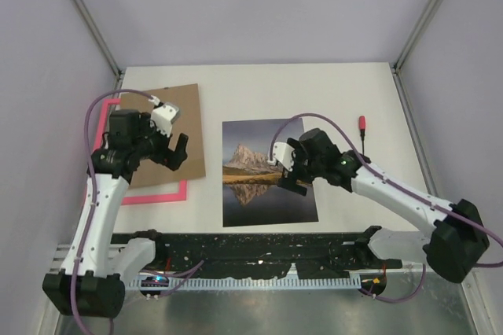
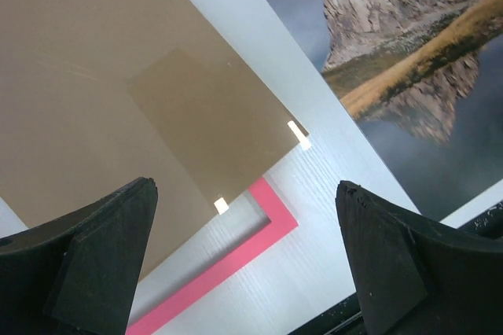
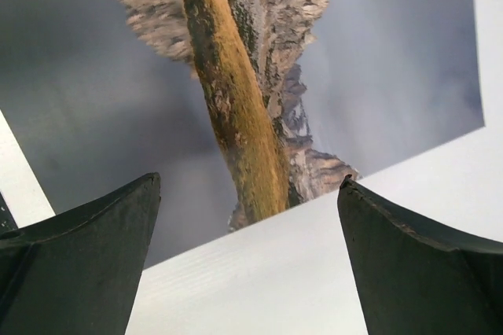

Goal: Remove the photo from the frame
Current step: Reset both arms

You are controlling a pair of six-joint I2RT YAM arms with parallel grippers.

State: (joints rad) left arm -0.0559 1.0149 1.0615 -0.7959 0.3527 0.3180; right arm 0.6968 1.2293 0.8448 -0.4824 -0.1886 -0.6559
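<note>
finding the photo lying flat on the table, apart from the frame at its left.
hovering the right gripper over the photo's edge, spread wide, holding nothing; hanging the left gripper, equally wide and empty, above the backing board overlapping the frame.

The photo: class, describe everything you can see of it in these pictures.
The photo is a flat rectangular print showing a rocky mountain mirrored in a dark lake, with a golden-brown band across the middle and a grey-blue sky. It lies face up on the white table, out of the pink frame and apart from it. The open right claw hangs over its right half, holding nothing.
</note>
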